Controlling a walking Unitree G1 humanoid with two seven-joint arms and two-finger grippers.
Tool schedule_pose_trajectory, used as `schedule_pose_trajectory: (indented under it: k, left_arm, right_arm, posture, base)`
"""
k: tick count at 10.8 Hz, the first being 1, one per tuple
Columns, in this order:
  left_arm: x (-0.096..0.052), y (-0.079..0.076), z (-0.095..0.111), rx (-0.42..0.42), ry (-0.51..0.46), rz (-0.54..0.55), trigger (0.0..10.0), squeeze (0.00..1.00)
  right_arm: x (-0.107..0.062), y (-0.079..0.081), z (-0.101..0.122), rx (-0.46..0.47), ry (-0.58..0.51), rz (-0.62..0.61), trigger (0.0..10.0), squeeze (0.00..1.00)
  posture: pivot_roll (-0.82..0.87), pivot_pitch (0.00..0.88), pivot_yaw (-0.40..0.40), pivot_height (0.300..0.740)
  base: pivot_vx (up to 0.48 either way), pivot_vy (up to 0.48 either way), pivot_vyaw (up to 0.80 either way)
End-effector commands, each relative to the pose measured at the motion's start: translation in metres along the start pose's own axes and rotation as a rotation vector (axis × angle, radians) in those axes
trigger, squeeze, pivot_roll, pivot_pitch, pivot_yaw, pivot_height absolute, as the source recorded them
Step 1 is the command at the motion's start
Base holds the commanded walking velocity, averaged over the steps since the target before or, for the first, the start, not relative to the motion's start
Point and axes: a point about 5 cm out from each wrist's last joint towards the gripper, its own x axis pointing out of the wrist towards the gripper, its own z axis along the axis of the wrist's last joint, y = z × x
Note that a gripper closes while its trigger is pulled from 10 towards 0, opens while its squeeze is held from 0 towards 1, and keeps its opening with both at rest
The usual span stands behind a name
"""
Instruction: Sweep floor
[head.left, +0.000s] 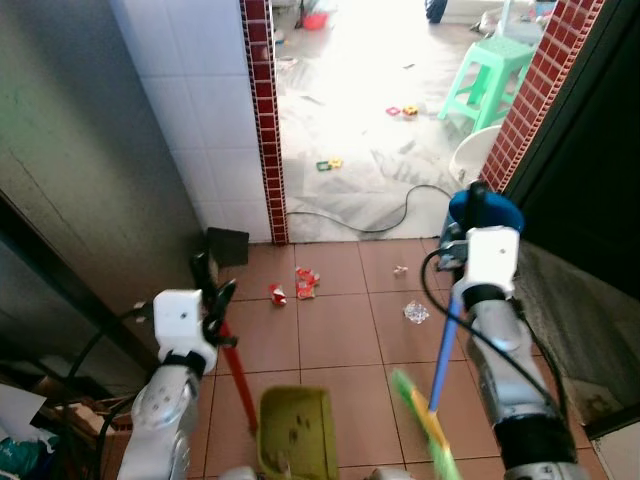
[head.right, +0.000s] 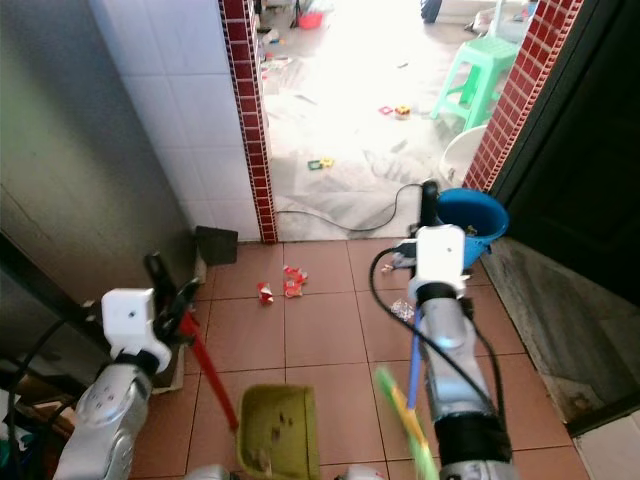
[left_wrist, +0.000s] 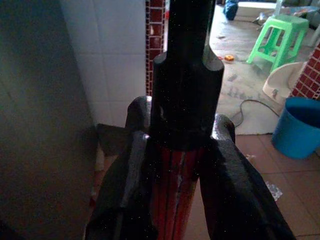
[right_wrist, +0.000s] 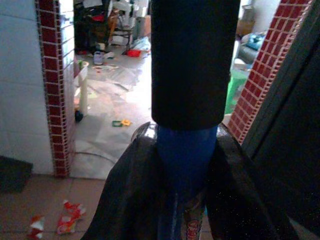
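Looks like setup's done: left gripper (head.left: 213, 300) pinches the dustpan (head.left: 297, 432) handle, right gripper (right_wrist: 181, 165) clamps the broom (head.left: 432, 395), so next it needs to reach the red wrappers (head.left: 296, 285).

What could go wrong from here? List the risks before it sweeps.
The red wrappers and clear scrap lie ahead of the dustpan, so a hard stroke of the broom may scatter them toward the black cable. The right gripper holds the blue handle near the blue bucket and could bump it.
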Motion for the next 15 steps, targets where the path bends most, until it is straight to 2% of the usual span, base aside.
schedule_pose_trajectory:
  k: [1,4,6,9,12,15]
  left_arm:
    - [0.002,0.0,0.016,0.012,-0.071,-0.007,10.0,0.0]
    - [-0.002,0.0,0.018,0.07,-0.081,-0.03,10.0,0.0]
    - [-0.005,0.001,0.014,0.068,-0.066,-0.027,10.0,0.0]
    - [-0.005,0.005,0.011,0.059,-0.055,-0.006,10.0,0.0]
    - [-0.003,0.007,0.005,0.062,-0.042,0.011,10.0,0.0]
    - [-0.007,0.007,-0.003,0.074,-0.013,0.003,10.0,0.0]
  right_arm:
    - [0.002,-0.001,0.01,-0.003,-0.046,0.003,10.0,0.0]
    - [-0.01,-0.018,-0.001,-0.018,-0.014,-0.029,10.0,0.0]
    - [-0.018,-0.028,-0.009,-0.018,0.014,-0.054,10.0,0.0]
    - [-0.015,-0.021,-0.006,0.012,0.005,-0.054,10.0,0.0]
    - [-0.008,-0.007,-0.002,0.049,-0.018,-0.052,10.0,0.0]
    - [-0.016,-0.005,-0.01,0.045,0.007,-0.047,10.0,0.0]
  posture:
    - [-0.07,0.0,0.018,0.74]
    - [-0.06,0.0,0.021,0.74]
    - [-0.07,0.0,0.029,0.74]
    - [-0.06,0.0,0.034,0.74]
    - [-0.06,0.0,0.048,0.74]
    - [-0.06,0.0,0.051,0.74]
  base:
    - [0.0,0.0,0.0]
    - [0.0,0.0,0.0]
    - [0.0,0.0,0.0]
    - [0.0,0.0,0.0]
    - [0.0,0.0,0.0]
    - [0.0,0.0,0.0]
